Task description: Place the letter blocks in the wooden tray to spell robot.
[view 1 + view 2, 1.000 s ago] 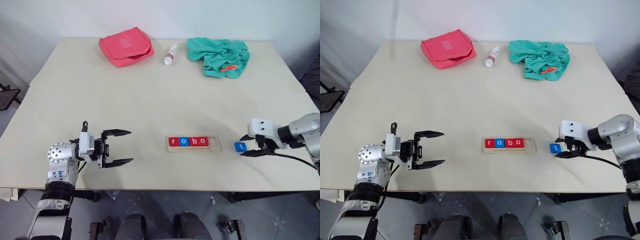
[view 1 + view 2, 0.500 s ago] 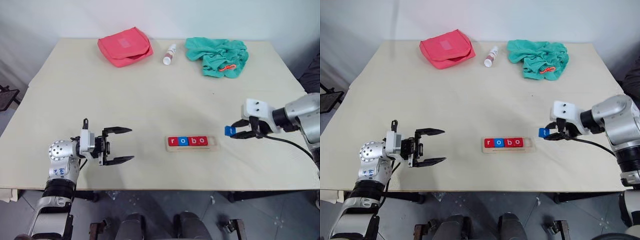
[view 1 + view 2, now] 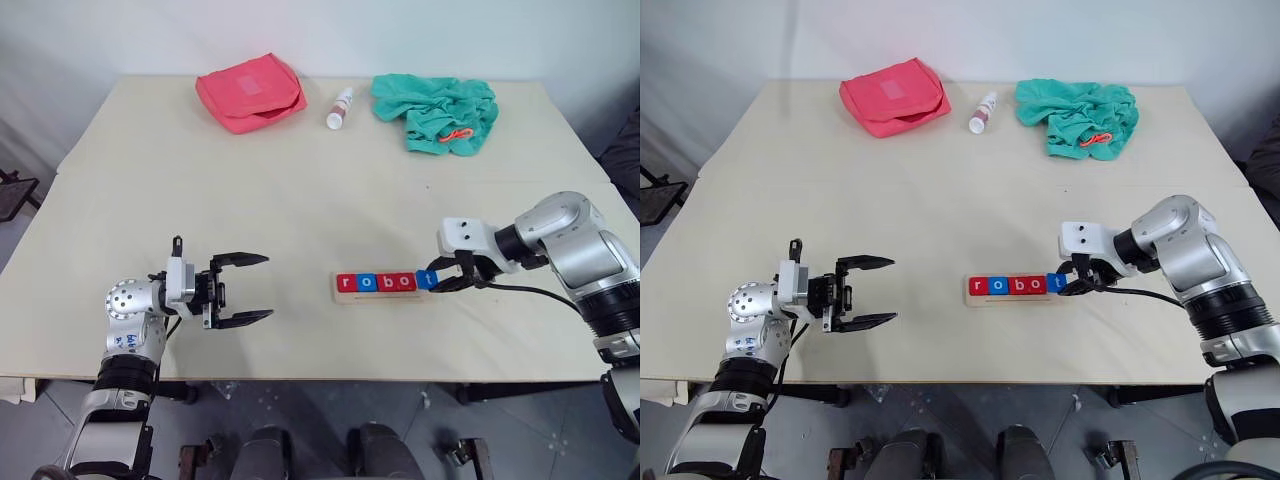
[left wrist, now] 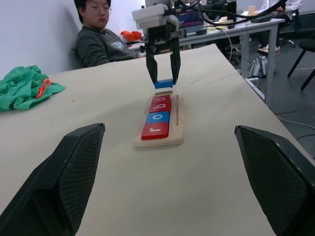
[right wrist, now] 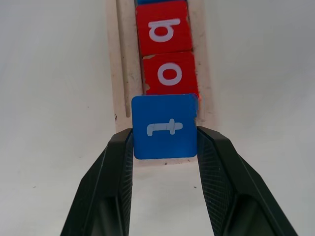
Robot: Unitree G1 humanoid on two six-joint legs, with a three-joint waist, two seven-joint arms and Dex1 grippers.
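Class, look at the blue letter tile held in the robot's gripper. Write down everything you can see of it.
The blue t tile is a small flat square with a white lowercase t on its face and a smooth, painted look. The right gripper pinches it by two opposite edges between its black fingers. It hangs at the open end of the wooden tray, just past the red o tile; whether it touches either is unclear.

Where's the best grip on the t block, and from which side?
On its two opposite side edges, from above and off the tray's open right end. The t block is a thin flat square, so only the edges give purchase, and the red o blocks the tray-side edge. The right gripper already holds it this way, letter face up, over the last slot.
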